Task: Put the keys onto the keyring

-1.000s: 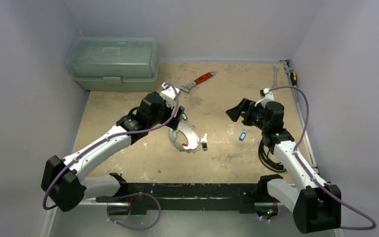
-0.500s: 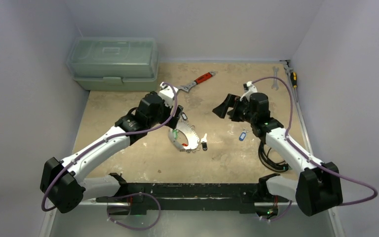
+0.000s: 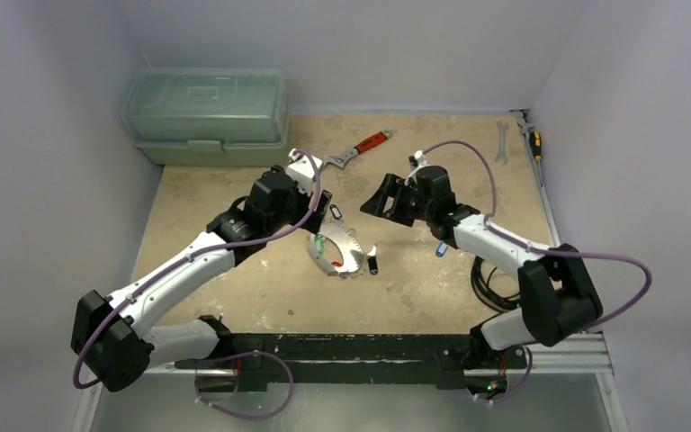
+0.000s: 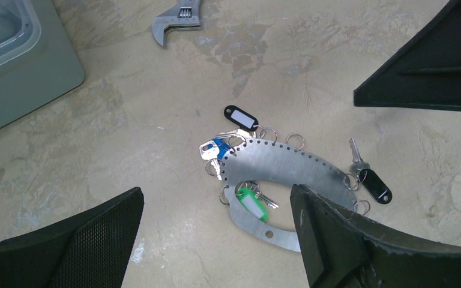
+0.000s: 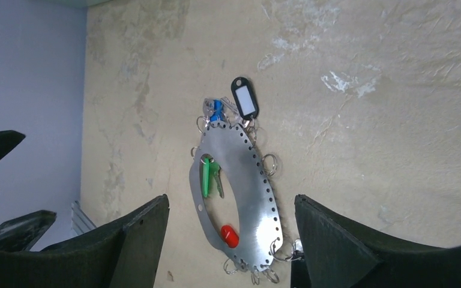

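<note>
Hovering over keyring with left end effector and right end effector spread, empty. Recommended: steady keyring, pinch outlying blue-tagged key by tag, thread gently.

Plain pale lilac walls on three sides, scuffed beige tabletop, translucent green plastic lidded box in far-left corner, even light.

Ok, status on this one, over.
Left gripper open, right gripper open, both empty. Keyring lies flat, several keys on it; one blue-tagged key lies apart. Nothing blocking.
</note>
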